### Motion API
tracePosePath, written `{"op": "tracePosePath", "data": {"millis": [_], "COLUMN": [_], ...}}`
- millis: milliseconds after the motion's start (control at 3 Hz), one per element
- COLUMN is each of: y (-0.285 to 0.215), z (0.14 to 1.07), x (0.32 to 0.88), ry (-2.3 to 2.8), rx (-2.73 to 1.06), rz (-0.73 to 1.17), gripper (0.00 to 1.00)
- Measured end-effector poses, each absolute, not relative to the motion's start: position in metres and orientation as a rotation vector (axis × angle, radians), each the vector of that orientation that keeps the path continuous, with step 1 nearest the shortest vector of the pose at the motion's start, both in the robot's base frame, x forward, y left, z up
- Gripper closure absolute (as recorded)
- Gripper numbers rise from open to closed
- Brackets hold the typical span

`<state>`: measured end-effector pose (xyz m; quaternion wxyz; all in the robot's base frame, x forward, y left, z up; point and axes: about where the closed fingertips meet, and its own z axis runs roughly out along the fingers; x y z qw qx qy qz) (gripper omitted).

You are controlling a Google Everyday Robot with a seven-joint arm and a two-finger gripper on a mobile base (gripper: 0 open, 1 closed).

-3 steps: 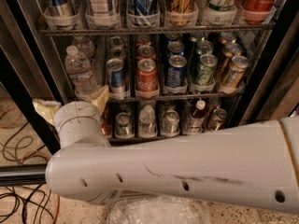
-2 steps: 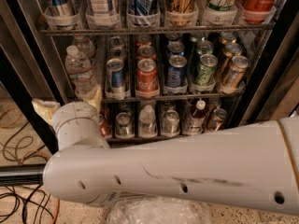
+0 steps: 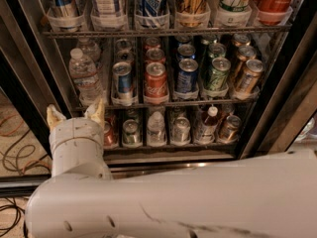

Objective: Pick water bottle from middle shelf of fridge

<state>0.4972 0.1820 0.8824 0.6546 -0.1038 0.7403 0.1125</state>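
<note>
The water bottle (image 3: 84, 76), clear ribbed plastic with a white cap, stands upright at the left end of the middle shelf (image 3: 173, 103), beside lanes of short soda cans. A second such bottle (image 3: 89, 47) stands behind it. My gripper (image 3: 75, 114) is just below and slightly left of the front bottle, in front of the shelf's edge. Its two tan fingertips (image 3: 95, 110) are spread apart, point up and hold nothing. The fridge (image 3: 277, 98) has black door frames, and its door is open.
The top rack (image 3: 163, 31) holds tall cans. The lower rack holds cans and small bottles, one with a red-and-white label (image 3: 208, 123). My white arm (image 3: 198, 197) fills the bottom of the view. Cables (image 3: 15, 148) lie on the floor at the left.
My arm has dropped lower in the view and now hides the plastic bag on the floor. The fingertips are at about the same height and stand closer together. The bottles and cans have not moved.
</note>
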Motion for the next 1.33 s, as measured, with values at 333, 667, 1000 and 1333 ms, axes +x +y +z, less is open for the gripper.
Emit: {"op": "tracePosePath", "data": {"millis": [333,667,1000,1333], "y": [0.179,0.187,0.199,0.206], "z": [0.88,0.871,0.864,0.857], "x": [0.486,0.486,0.498,0.512], "ry": [1.693,1.701,1.687,1.678], "rx": [-0.223,-0.219,-0.197,-0.162], "rz": [0.23,0.243,0.27,0.282], "gripper": [0.35,0.34,0.34,0.34]}}
